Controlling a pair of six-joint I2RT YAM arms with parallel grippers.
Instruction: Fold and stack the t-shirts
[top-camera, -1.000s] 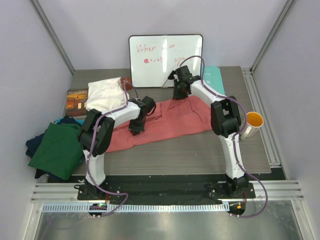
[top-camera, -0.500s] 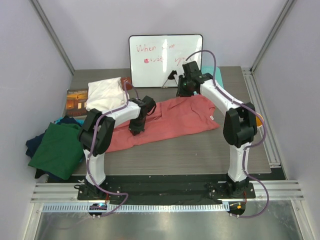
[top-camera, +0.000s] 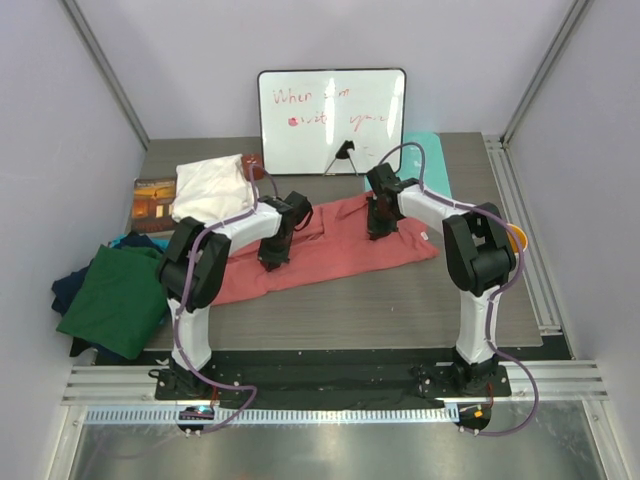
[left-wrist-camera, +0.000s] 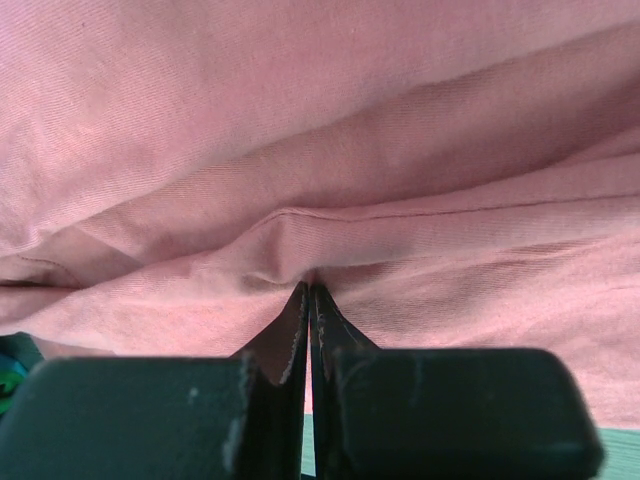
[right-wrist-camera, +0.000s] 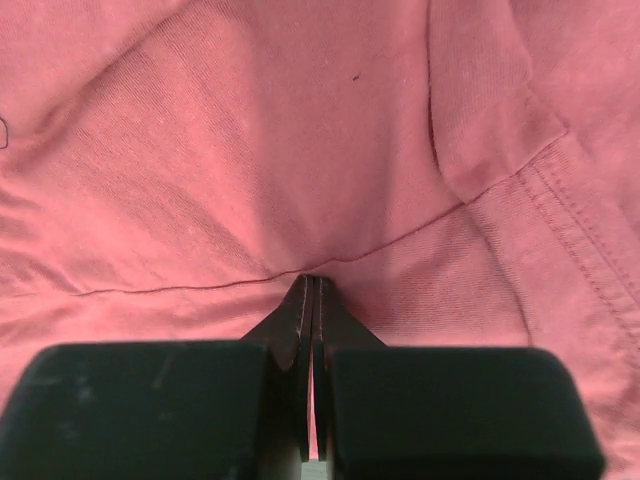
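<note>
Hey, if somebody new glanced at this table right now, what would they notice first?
Probably the salmon-pink t-shirt spread across the middle of the table, with the left gripper and the right gripper both pinched shut on it. Next, the dark green t-shirt heaped at the left edge and the whiteboard at the back.

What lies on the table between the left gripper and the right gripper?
Only the pink shirt, wrinkled, runs from the left gripper to the right gripper. The top view shows this.
</note>
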